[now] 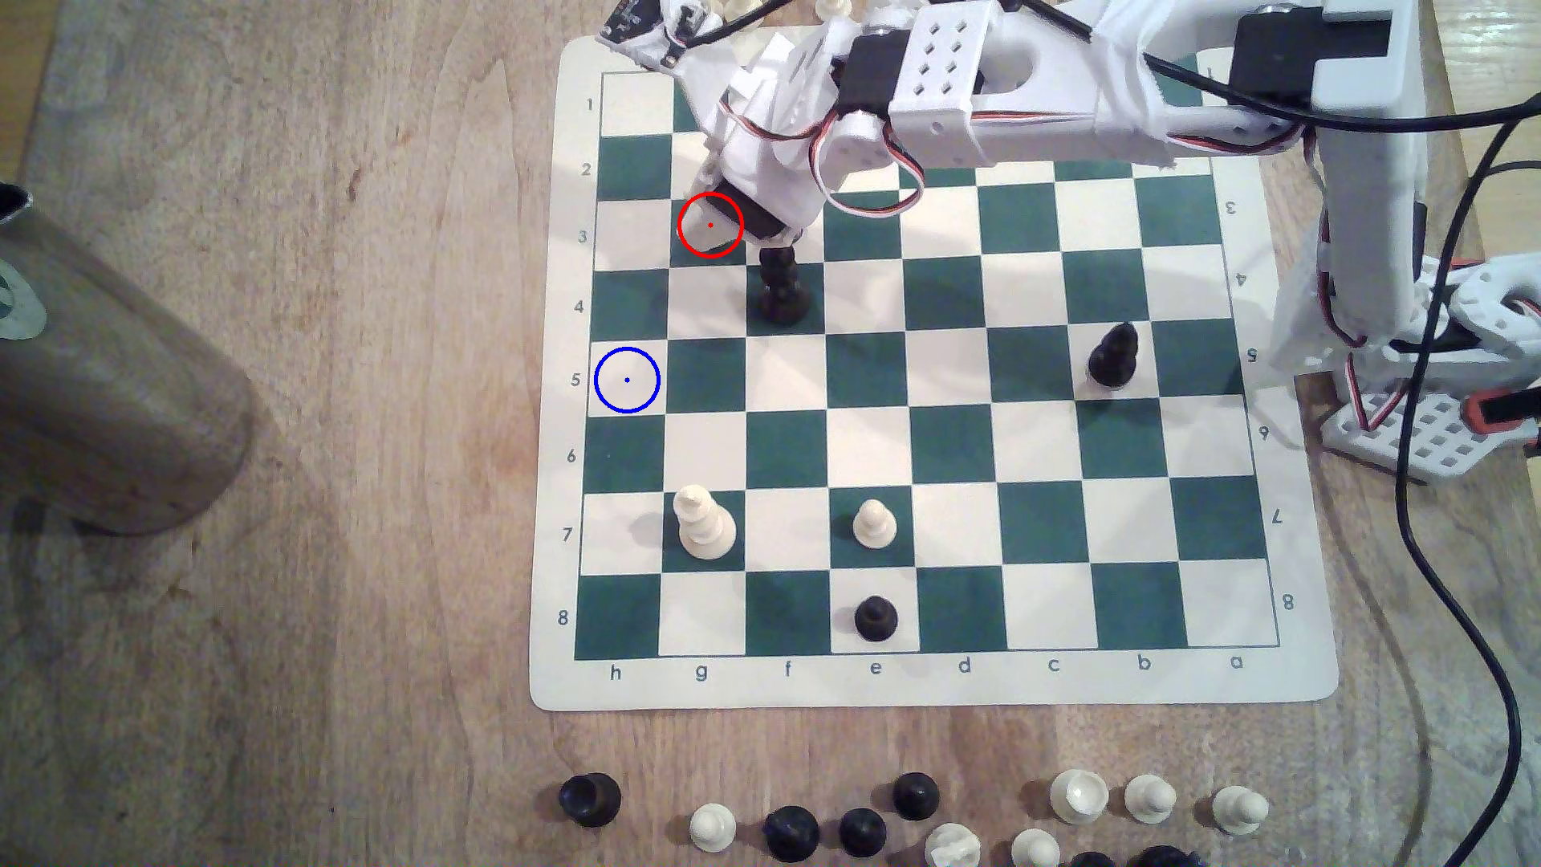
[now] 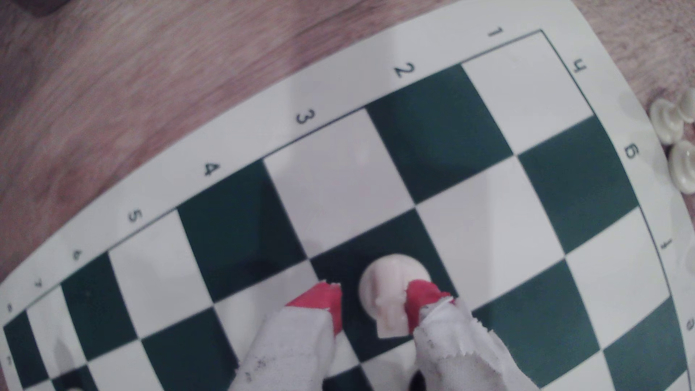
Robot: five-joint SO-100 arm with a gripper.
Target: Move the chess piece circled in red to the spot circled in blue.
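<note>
Over on the far left of the exterior view you've got a brown cylinder (image 1: 108, 392) standing on the wooden table (image 1: 333, 583), well away from the board (image 1: 917, 684), so it's no bother. Next comes the spot (image 1: 627, 380), the blue ring on the cream h5 square at the board's left edge, and it's bare. Below it, on row 7, the tall tiered cream piece (image 1: 705, 523) sits on the g file, with the cream pawn (image 1: 874, 523) further right on e7 and a black pawn (image 1: 875, 618) under that on e8.

Up top, the red ring (image 1: 710, 225) marks g3, and your arm covers most of it there. The wrist view sorts it out: the chess piece (image 2: 391, 297) stands on a dark green square, and the gripper (image 2: 372, 304) is spread around it, one red-tipped finger (image 2: 423, 297) touching its side and the other red tip (image 2: 319, 304) a gap away, so it isn't pinched.

Heads up: a tall black piece (image 1: 782, 288) stands just right of and below the ring, right beside the gripper. Another black piece (image 1: 1113, 357) sits far right on row 5. A row of spare pieces (image 1: 917, 821) lines the table at the bottom of the frame.
</note>
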